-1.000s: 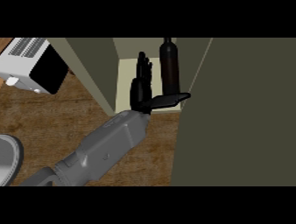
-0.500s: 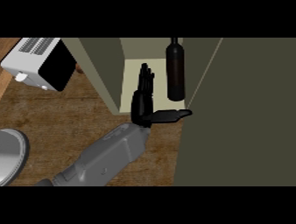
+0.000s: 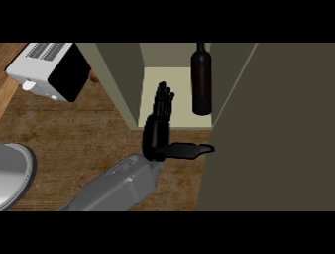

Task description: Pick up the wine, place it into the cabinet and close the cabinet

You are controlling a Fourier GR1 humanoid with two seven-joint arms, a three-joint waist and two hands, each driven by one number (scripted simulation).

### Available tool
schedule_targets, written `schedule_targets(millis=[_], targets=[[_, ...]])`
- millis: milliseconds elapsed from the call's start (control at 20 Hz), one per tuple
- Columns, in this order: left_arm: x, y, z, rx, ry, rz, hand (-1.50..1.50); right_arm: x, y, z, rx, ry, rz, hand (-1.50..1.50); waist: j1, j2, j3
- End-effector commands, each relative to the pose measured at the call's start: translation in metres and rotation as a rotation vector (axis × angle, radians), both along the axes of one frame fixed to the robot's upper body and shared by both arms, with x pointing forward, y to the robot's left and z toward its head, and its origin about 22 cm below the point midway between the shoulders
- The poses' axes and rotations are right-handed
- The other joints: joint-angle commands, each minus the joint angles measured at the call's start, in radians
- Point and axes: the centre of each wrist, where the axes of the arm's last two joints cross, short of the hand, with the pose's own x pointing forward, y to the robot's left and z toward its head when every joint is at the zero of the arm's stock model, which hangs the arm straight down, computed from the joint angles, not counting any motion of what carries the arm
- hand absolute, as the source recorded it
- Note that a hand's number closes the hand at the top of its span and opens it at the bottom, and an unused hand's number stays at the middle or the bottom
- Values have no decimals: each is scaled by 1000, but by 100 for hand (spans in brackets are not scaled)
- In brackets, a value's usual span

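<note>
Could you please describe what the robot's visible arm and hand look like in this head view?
Only one arm shows: a smooth light grey forearm with flat, boxy panels, which narrows toward the wrist. It ends in a matte black hand with slim segmented fingers and a long black thumb. No cables or sleeve are visible on it.

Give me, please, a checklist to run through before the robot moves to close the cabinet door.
1. Dark glass wine bottle inside the olive-green cabinet: ok.
2. Bottle upright on the pale shelf: ok.
3. Left robot hand open and apart from the bottle: ok.
4. Tall olive cabinet door shut: not ok; it stands open at the right.
5. Thumb touching the door's edge: cannot tell.
6. Right robot hand out of the way: cannot tell; it is not in view.
</note>
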Motion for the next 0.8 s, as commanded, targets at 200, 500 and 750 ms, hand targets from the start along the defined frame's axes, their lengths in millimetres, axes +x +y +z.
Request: schedule_targets(millis=[200,500,750], targets=[[-24,42,17,21,-73,-79,-150,-2,3,12,-12,-21,-42,-150,3,0,0],[-63,68,46,24,-71,-146,-150,2,-7,7,-37,4,39,-150,13,-2,0],[-85,87,30,0,-90,-226,-150,-15,-14,14,-197,-56,148,150,2,0,0]])
